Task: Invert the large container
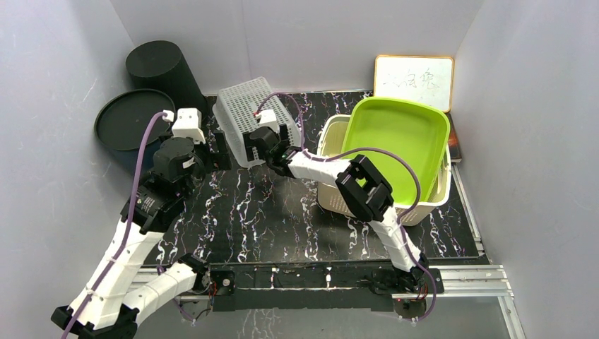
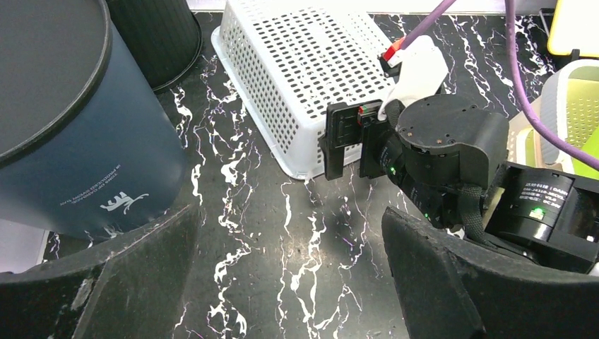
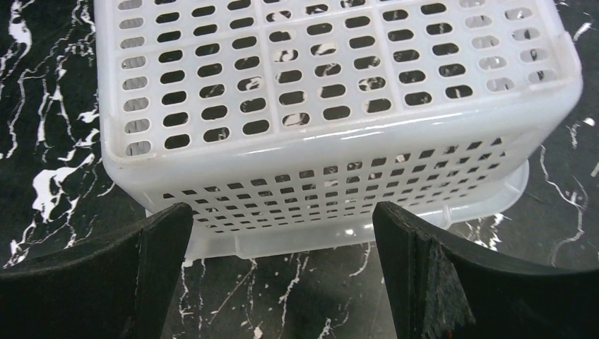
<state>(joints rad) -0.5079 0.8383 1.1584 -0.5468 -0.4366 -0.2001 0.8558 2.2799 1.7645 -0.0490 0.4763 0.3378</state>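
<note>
Right gripper [image 2: 351,140], its two fingers spread wide and holding nothing, faces the near end wall of the white perforated basket [image 1: 247,113] at the back middle of the marbled black desk [image 1: 268,212]. The basket, the large container of the task, stands upside down: its slotted base is on top and its flanged rim rests on the desk (the marble pattern shows through the holes in the right wrist view). From that camera the end wall fills the gap between the fingers, though they appear to stop just short of the plastic. Left gripper [image 2: 289,219] is likewise spread and empty, high over bare desk to the left of the basket and near its front corner. A navy bin [image 2: 70,141] stands close on that side, with a black bin [image 1: 159,67] behind it in the back left corner. To the right of the basket, a lime-green tub [image 1: 399,134] sits tilted on a cream basket [image 1: 332,141], and a small whiteboard [image 1: 413,81] leans against the back wall beyond them.
</note>
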